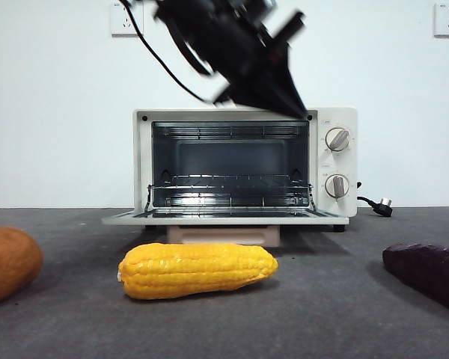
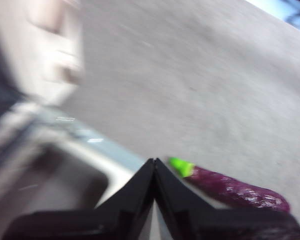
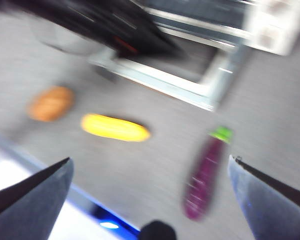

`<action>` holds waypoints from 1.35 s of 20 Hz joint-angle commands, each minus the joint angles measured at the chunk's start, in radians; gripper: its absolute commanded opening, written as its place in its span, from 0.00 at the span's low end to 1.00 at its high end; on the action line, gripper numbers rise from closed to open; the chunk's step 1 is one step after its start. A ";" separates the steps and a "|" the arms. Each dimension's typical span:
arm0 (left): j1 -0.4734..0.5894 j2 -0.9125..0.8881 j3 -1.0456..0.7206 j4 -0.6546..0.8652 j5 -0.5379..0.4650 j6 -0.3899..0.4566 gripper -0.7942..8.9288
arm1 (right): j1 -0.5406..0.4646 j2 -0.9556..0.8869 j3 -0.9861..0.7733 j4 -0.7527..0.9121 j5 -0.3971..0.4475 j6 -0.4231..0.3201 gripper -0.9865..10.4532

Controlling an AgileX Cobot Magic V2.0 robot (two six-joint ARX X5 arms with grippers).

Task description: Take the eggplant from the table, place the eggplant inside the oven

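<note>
Your right gripper hung wide open above the eggplant (left gripper clenched, empty); you needed to descend squarely across its middle.

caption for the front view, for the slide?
Left gripper, jaws shut, hangs above the open oven; corn cob and eggplant lie on the table.
</note>
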 commanded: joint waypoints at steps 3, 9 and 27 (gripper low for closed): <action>0.126 -0.173 0.015 -0.071 -0.028 0.015 0.08 | 0.001 0.032 0.003 -0.038 0.071 -0.002 0.56; 0.370 -0.446 0.015 -0.238 -0.027 0.050 0.08 | 0.002 0.100 0.003 -0.055 0.071 0.005 0.55; 0.657 -1.101 -0.711 -0.212 0.246 0.037 0.08 | 0.053 0.189 -0.291 0.060 0.079 0.054 0.55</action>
